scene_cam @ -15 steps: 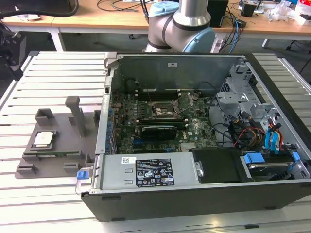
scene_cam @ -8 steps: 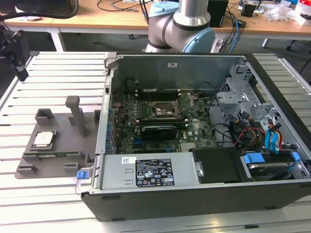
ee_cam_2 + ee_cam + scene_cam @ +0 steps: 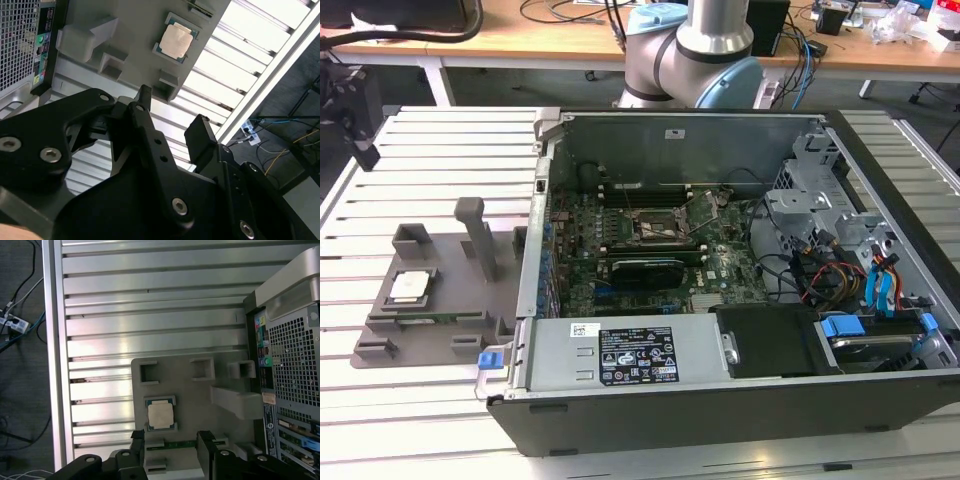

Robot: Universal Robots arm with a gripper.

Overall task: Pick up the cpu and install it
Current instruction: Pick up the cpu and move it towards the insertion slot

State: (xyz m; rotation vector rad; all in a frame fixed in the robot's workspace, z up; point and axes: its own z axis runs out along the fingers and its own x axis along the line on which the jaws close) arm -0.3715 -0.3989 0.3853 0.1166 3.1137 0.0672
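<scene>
The cpu (image 3: 410,285) is a small silver-topped square lying in a recess of the grey fixture plate (image 3: 450,310), at the exterior view's left beside the open computer case (image 3: 720,400). Both wrist views look down on it: cpu (image 3: 161,415), cpu (image 3: 176,41). My gripper (image 3: 171,437) hangs well above the plate, open, with nothing between its black fingers; it also appears in the second wrist view as gripper (image 3: 172,107) and in the exterior view as gripper (image 3: 360,150). The black cpu socket (image 3: 660,228) sits on the motherboard inside the case.
The fixture plate carries raised blocks and a tall post (image 3: 472,235) next to the cpu. The case holds cables, a drive cage (image 3: 820,220) and a power supply (image 3: 620,355). The slatted metal table (image 3: 450,150) runs back and to the left. The robot base (image 3: 700,50) stands behind the case.
</scene>
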